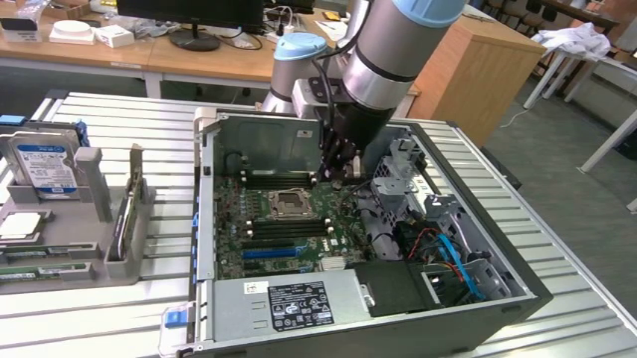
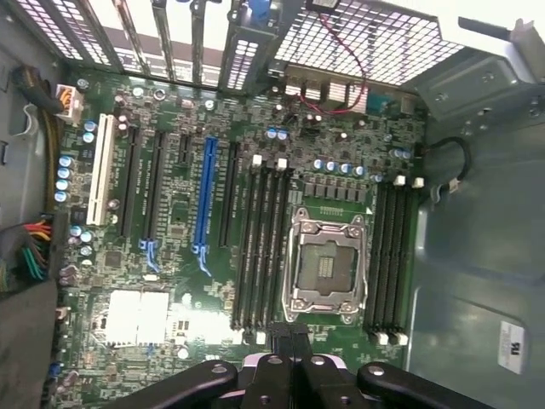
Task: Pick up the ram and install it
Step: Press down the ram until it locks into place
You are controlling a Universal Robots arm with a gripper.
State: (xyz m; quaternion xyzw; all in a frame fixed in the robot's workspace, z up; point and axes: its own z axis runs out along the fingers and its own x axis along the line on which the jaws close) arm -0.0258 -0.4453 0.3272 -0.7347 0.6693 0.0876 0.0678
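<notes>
**A:** Well, treat as light, stiff, fragile: thin green memory stick (image 1: 40, 274), seemingly lying in the grey plastic tray (image 1: 119, 265) at the slatted pale metal table (image 1: 130, 119) edge, exterior view's left. Take by the long edges, off the contacts.

**B:** Agreed. Jaws closed over the green motherboard (image 2: 170, 213), by the black memory slots (image 2: 264, 247); holding nothing. Cramped inside the open dark metal computer case (image 1: 518, 294).

Wrist view: tool (image 2: 291, 336) body cut by the frame edge; it does not carry the ram. Exterior view: tool dark against the case (image 1: 468, 328), tip lost in shadow. Arm (image 1: 398, 52) hides part of the case's far wall. Power supply label (image 1: 300, 304): print too small to read. Rack (image 1: 60, 246) cut by the exterior view's left edge. Monitor (image 1: 189, 11) cropped at top.
</notes>
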